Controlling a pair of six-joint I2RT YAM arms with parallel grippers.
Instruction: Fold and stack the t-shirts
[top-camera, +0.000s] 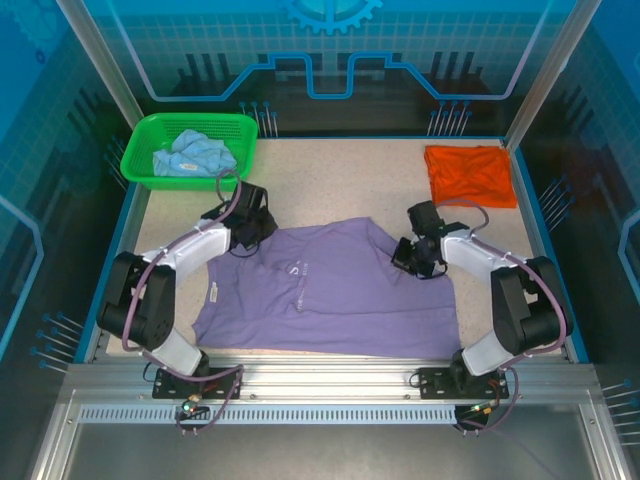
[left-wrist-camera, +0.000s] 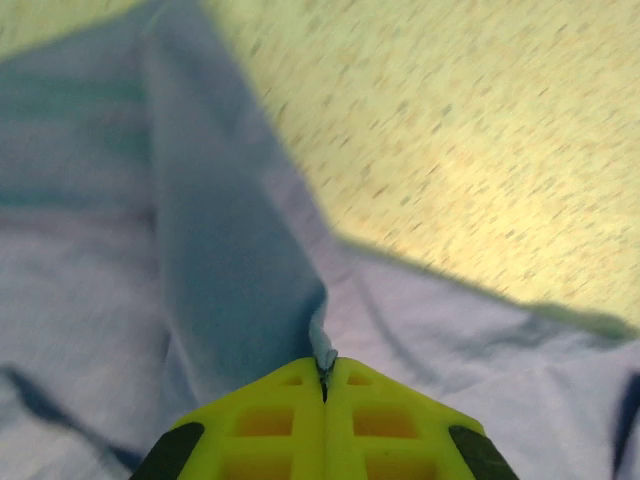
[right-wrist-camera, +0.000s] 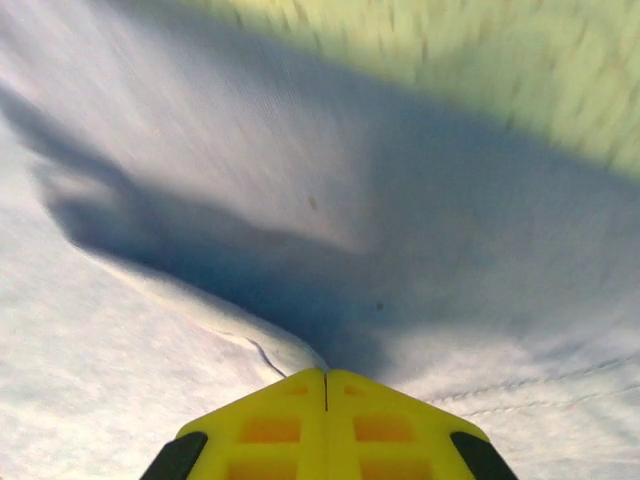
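Two tools clamped on one purple shirt, each at a far corner

Left tool (top-camera: 248, 236) is closed tight on a fold at the far-left corner of the purple shirt (top-camera: 340, 300). The right tool (top-camera: 412, 258) is closed on a raised ridge of the same cloth at its far-right edge. Paired grips like this likely serve to lift or carry that far edge evenly for a fold. The shirt lies flat on the counter (top-camera: 330, 180), near the middle and between the arms. Its longer spread runs left to right, and the white lettering runs near to far. Which end the collar faces is unclear. An orange shirt (top-camera: 470, 173) lies folded at the far right, probably the start of the stack. A light blue shirt (top-camera: 192, 155) waits crumpled in the green basket (top-camera: 135, 160) at the far left.
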